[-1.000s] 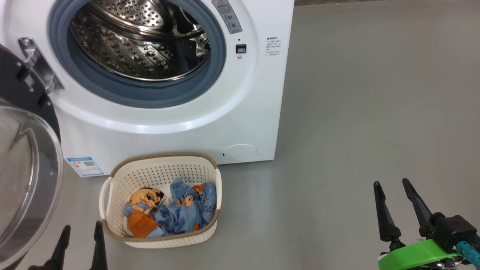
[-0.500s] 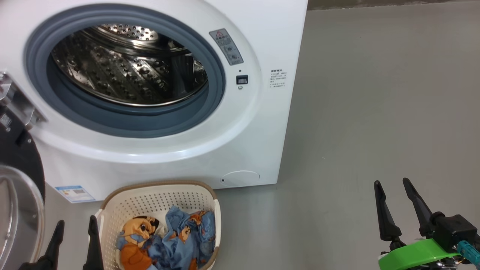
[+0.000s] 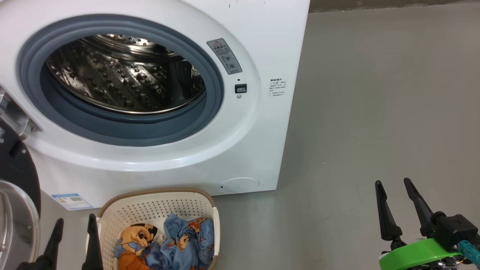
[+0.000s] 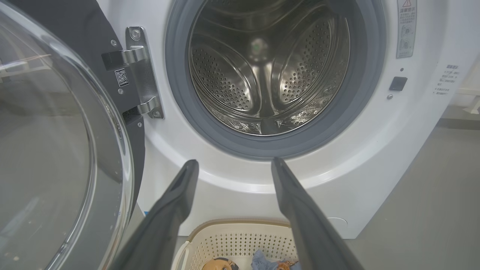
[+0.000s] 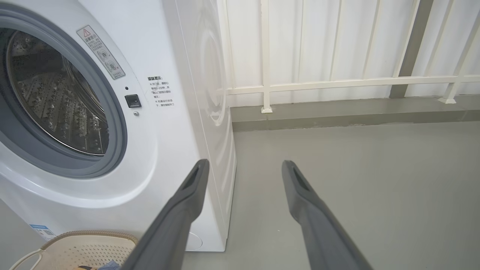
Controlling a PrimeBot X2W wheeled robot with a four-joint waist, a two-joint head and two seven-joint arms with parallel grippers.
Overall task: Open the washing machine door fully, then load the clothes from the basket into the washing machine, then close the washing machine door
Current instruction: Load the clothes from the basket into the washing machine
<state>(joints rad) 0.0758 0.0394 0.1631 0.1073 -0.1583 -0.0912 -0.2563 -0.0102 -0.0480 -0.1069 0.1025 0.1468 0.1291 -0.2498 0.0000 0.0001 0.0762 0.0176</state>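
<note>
The white washing machine point(image 3: 262, 45) stands with its steel drum point(image 3: 123, 82) exposed; its drum point(image 4: 268, 71) holds nothing that I can see. The washing machine door point(image 4: 56, 150) hangs swung out on the left, black rim and glass bowl point(image 3: 15, 221) at the head view's lower left. Before the machine sits the cream basket point(image 3: 150, 210) holding the light-blue clothes point(image 3: 180, 243) with a tan cartoon face. My left gripper point(image 3: 75, 221) is open just left of the basket, its own view aimed over the basket point(image 4: 240, 240). My right gripper point(image 3: 393, 183) is open, empty, far right over the floor.
Grey floor point(image 3: 375, 112) spreads to the right of the machine. A white railing point(image 5: 337, 80) and a low kerb run behind it. A blue label point(image 3: 71, 200) and a round filter cap point(image 3: 240, 184) mark the machine's lower front.
I have moved closer, so the machine and basket sit lower in the picture. Both grippers have moved along with me and stay open.
</note>
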